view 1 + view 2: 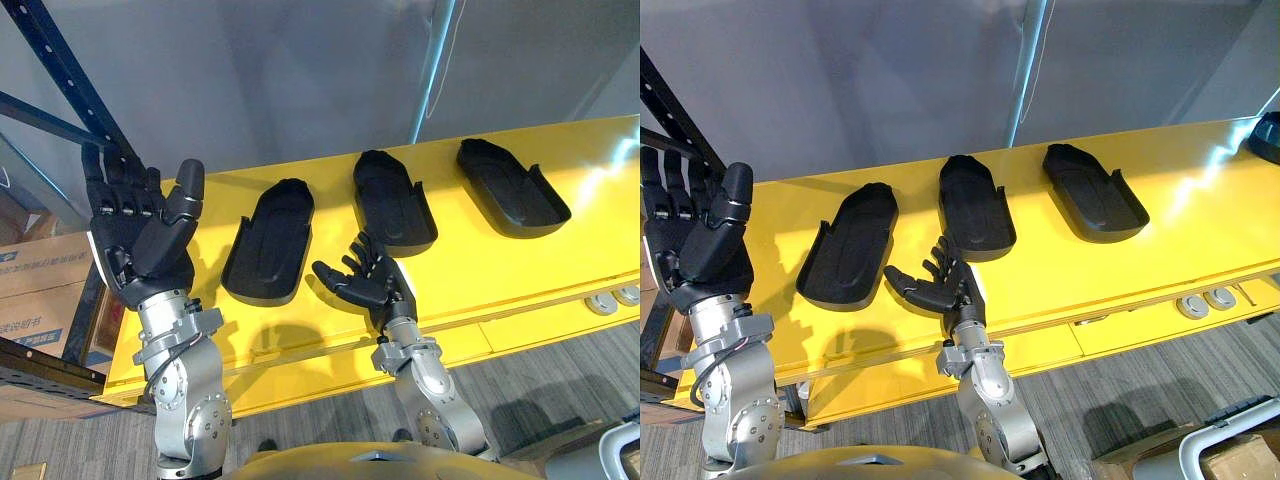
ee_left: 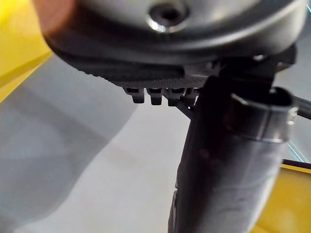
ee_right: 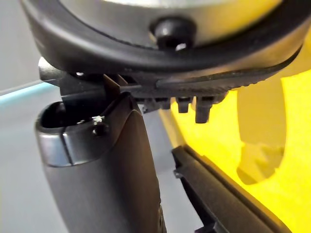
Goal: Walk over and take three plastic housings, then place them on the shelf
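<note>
Far left: blue rack upright (image 1: 62,75), cardboard box (image 1: 40,275) below it.
Left robot hand (image 1: 135,225): raised at left end of yellow table (image 1: 540,265), fingers straight, fully open, holds nothing.
3 black plastic housings on table, in row, hollow side up, apart from each other.
Left housing (image 1: 270,242): nearest table front.
Right robot hand (image 1: 362,278): over table front, betw. left and mid housings, fingers spread, slightly bent, holds nothing.
Mid housing (image 1: 393,198): just beyond right robot hand.
Right housing (image 1: 512,187): toward rear edge.

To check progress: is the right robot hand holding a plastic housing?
No, the right robot hand is open and empty; three plastic housings lie on the yellow table.
</note>
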{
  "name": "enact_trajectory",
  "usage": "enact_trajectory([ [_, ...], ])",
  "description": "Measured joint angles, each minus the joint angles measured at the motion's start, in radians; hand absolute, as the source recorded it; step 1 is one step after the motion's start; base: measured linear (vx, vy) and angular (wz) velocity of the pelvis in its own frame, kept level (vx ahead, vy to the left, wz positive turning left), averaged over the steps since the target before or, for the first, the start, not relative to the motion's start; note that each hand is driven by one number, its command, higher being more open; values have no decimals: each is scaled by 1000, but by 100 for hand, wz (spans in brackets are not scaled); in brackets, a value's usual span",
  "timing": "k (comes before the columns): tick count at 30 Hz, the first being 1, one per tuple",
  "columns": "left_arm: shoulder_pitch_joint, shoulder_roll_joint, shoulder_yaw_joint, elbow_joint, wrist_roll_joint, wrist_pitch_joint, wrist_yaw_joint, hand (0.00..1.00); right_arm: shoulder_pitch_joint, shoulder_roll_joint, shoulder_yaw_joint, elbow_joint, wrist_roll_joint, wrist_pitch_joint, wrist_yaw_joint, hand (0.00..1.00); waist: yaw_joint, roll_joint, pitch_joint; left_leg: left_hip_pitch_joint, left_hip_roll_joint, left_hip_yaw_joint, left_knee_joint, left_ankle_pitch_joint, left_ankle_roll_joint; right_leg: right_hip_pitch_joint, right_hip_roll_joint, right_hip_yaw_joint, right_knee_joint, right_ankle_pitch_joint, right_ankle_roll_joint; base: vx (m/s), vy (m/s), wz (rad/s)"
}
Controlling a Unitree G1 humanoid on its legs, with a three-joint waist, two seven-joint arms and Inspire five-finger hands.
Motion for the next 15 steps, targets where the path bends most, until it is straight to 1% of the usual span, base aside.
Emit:
enact_trajectory([
  [4, 0, 0, 0, 0, -7, 0, -16, 100, 1, 0, -1, 1, -5, 0, -12, 100, 0, 0, 0, 1, 0, 1, 0, 0, 0, 0, 0, 0, 0, 0, 0, 0, 0, 0],
  [10, 1, 0, -2, 0, -21, 2, -16, 100, 2, 1, -3, 2, -6, 0, -39, 100, 0, 0, 0, 2, 0, 2, 0, 0, 0, 1, 0, 2, 0, 0, 0, 0, 0, 0],
  [15, 2, 0, -7, 0, -34, 2, -16, 100, 7, 7, -7, 2, -6, 0, -44, 100, 0, 0, 0, 7, 0, 4, 0, 0, 0, 4, 0, 3, 0, 0, 0, 0, 0, 0],
])
